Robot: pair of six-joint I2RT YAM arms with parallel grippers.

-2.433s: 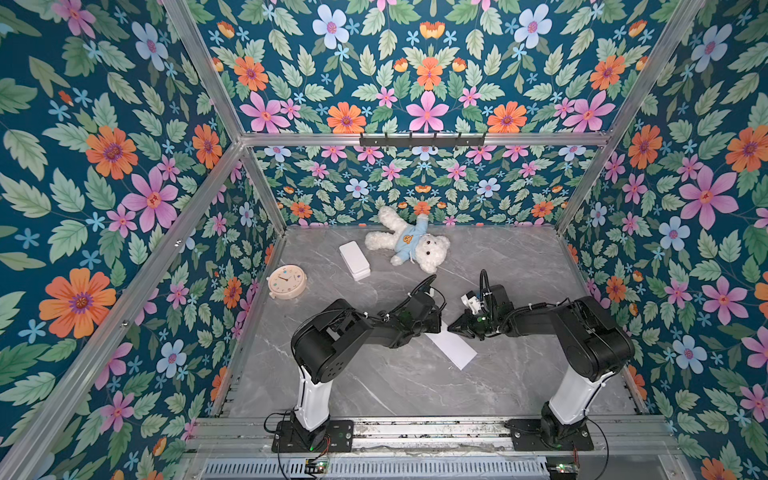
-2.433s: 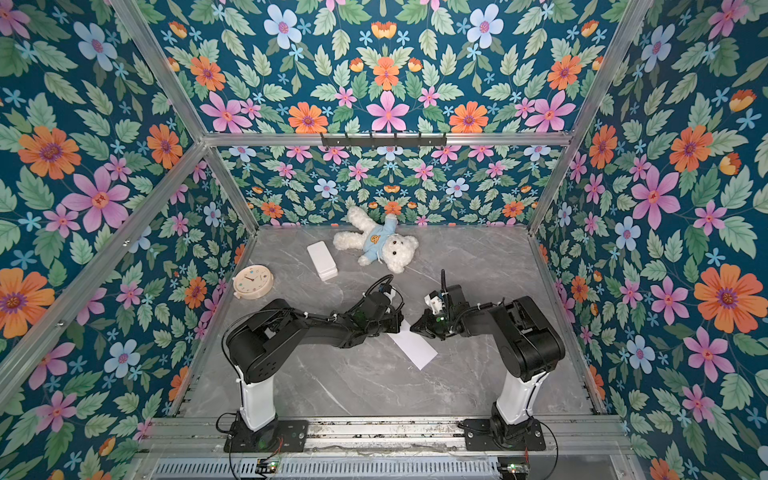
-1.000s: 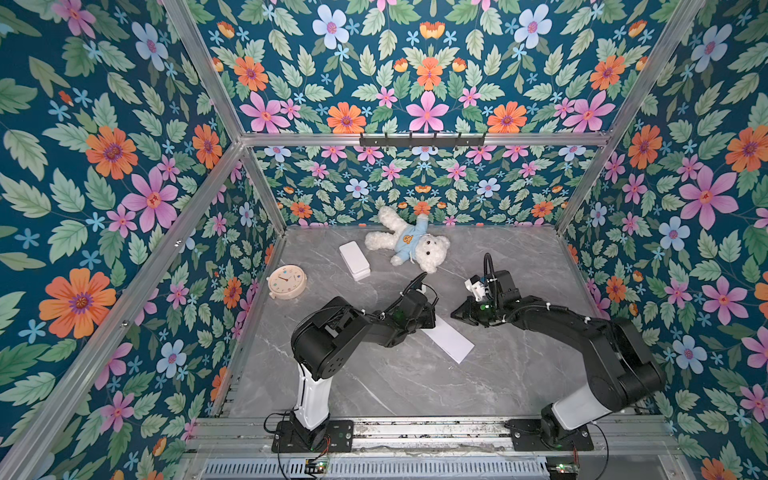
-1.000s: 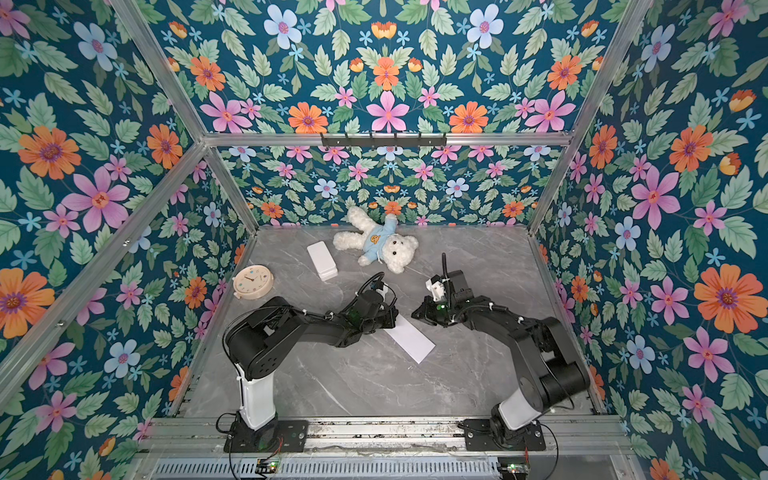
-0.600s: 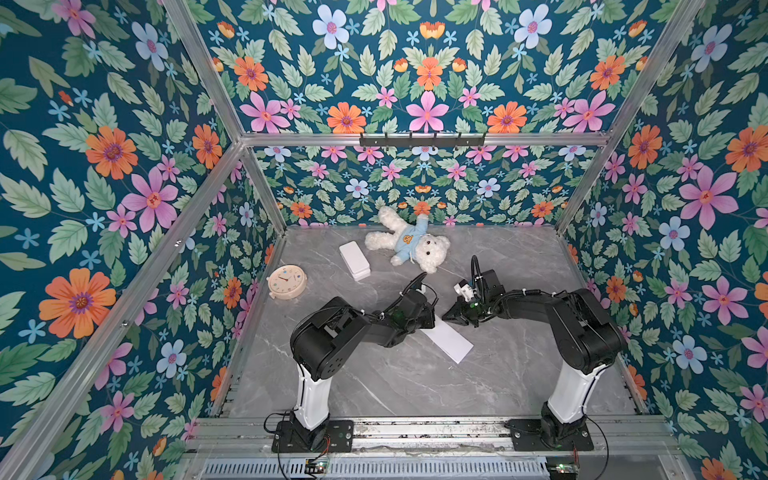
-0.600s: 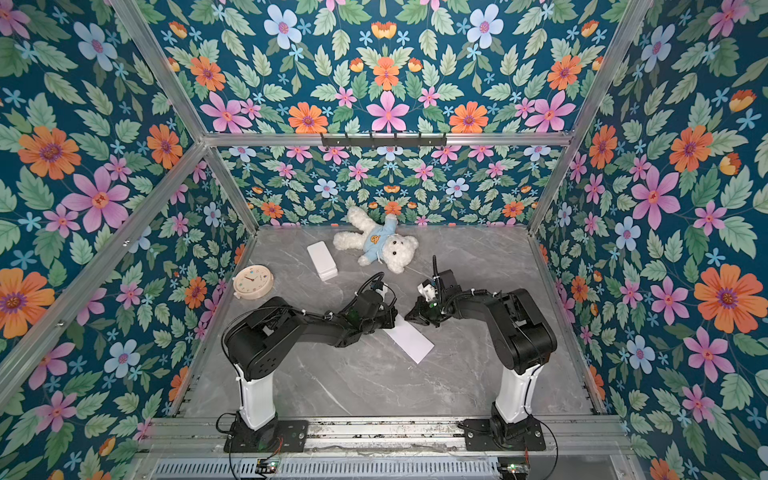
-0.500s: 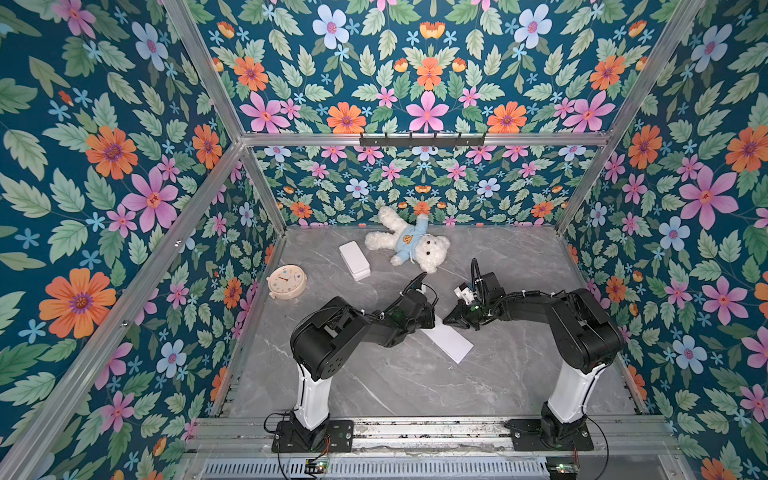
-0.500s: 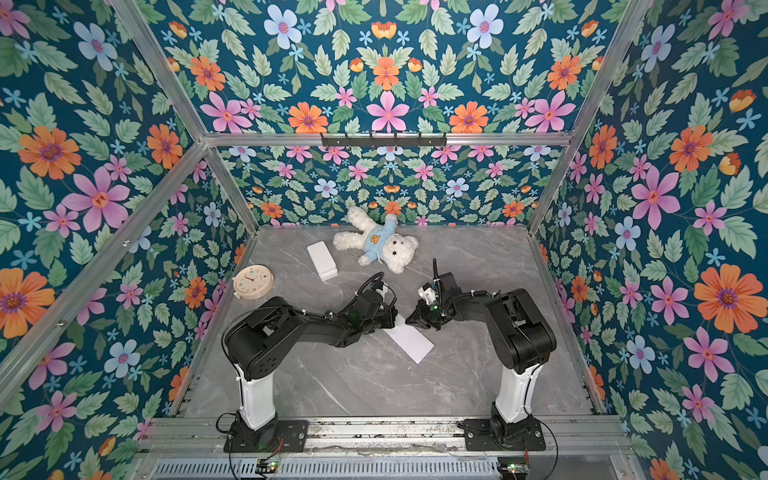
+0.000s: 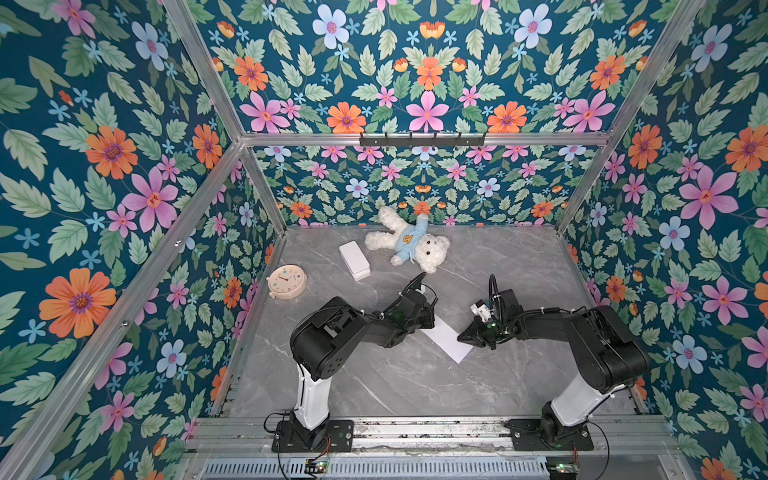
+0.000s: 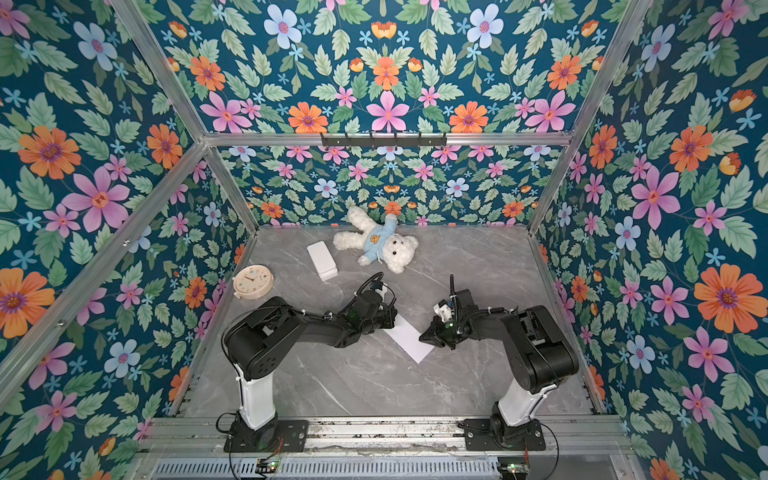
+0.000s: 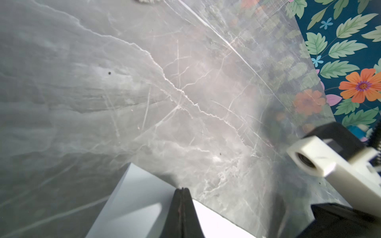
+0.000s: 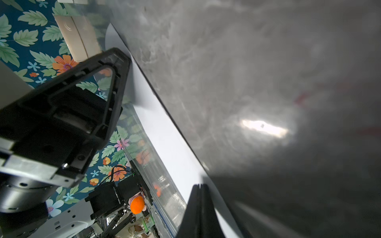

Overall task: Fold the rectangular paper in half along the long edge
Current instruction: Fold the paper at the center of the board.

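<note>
**On the grey table: both grippers clenched at the paper**

Mid-table, between my two arms, lies the paper (image 9: 446, 338). It's a narrow white strip set on a slant, one end pointing far and left, the other near and right. Both top views have it flat on the table (image 9: 395, 386), plain white from up there (image 10: 409, 340).

Over to my left gripper (image 9: 429, 321). It's down at the strip's far-left end, and from above that end is hidden beneath it. The left wrist view gives the close-up: my fingers (image 11: 174, 216) are pressed tight together, tip planted on the white sheet (image 11: 134, 197) right by its edge. Whether any paper is nipped between them, I cannot tell.

Now my right gripper (image 9: 461, 336). It points left across the table, tip touching the strip's right-hand long edge, nearer the near end. In the right wrist view those fingers (image 12: 192, 210) are clenched into one dark wedge. They rest on the paper (image 12: 165, 134) just beside its edge, and the left gripper (image 12: 99, 92) sits at the strip's other end.

Along the far side, a teddy bear (image 9: 409, 245) lies against the far wall. A white box (image 9: 354, 259) sits just left of it, and a round clock (image 9: 286, 281) is by the left wall. All three are well apart from the paper.
</note>
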